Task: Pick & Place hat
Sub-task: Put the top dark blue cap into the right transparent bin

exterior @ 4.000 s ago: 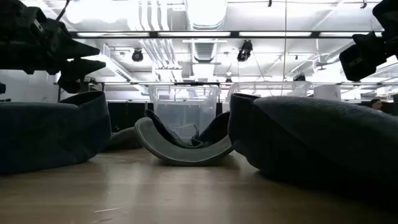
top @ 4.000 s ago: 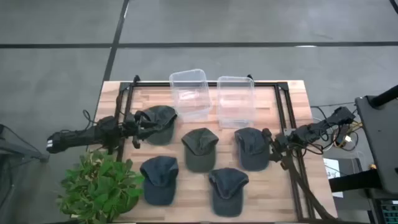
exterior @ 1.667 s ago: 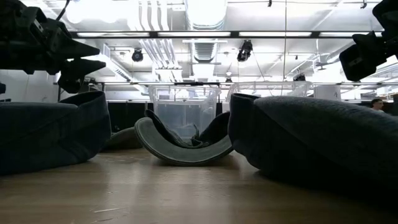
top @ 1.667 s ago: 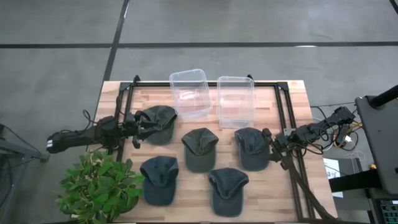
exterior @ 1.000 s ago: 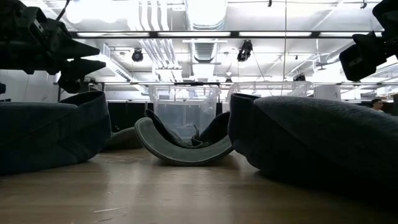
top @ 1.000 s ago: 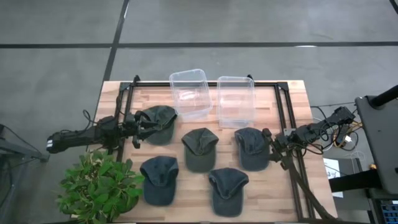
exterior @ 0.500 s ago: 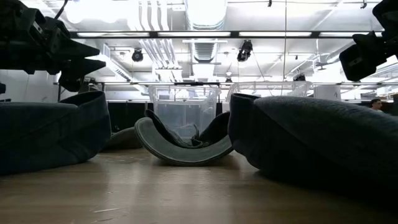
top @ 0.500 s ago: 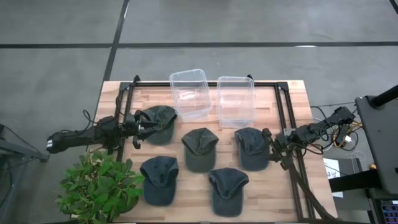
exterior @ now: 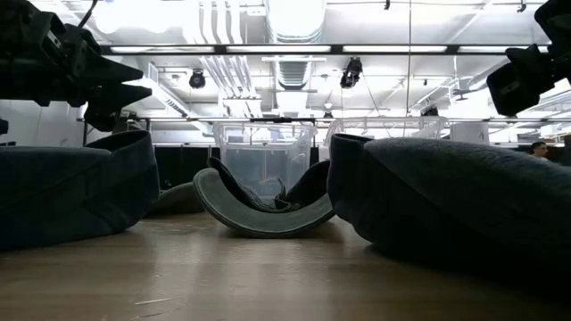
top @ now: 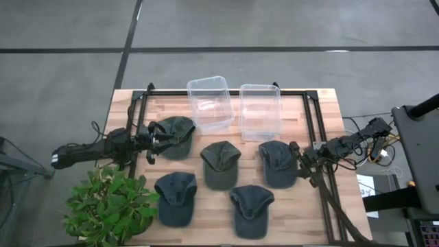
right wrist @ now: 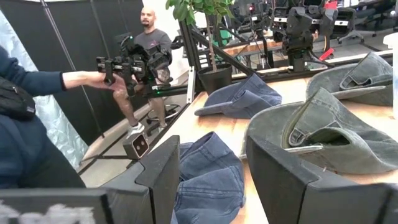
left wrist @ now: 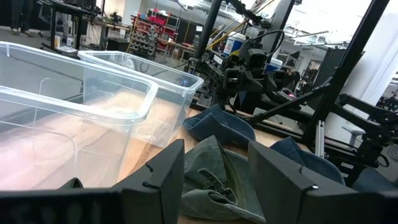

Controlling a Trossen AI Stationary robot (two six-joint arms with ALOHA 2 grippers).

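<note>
Here the left gripper (top: 155, 139) stands at the left side of the table with its fingers (left wrist: 166, 169) apart and nothing between them, right at the edge of the upper-left hat (top: 173, 135). In the left wrist view the olive fabric of the middle hat (left wrist: 211, 180) lies farther off and lower, not inside the gap, so the grip is prepared but not closed. The right gripper (top: 299, 163) waits in the same way, released and empty, beside the hat on the right (top: 277, 163); in its wrist view the lower-middle hat (right wrist: 323, 134) is farther ahead of the jaws and below them. Three more hats lie on the wood, and the two clear bins (top: 211, 101) stand at the far edge, near the upper-left hat. I judge that the step in hand is taking hold of the hat. To do it well, the fingers should go lower and a little more forward, so that they take the brim or a thick fold and not only a thin edge, which probably slips out. How high the fingers stand over the cloth, I cannot tell surely from above.
</note>
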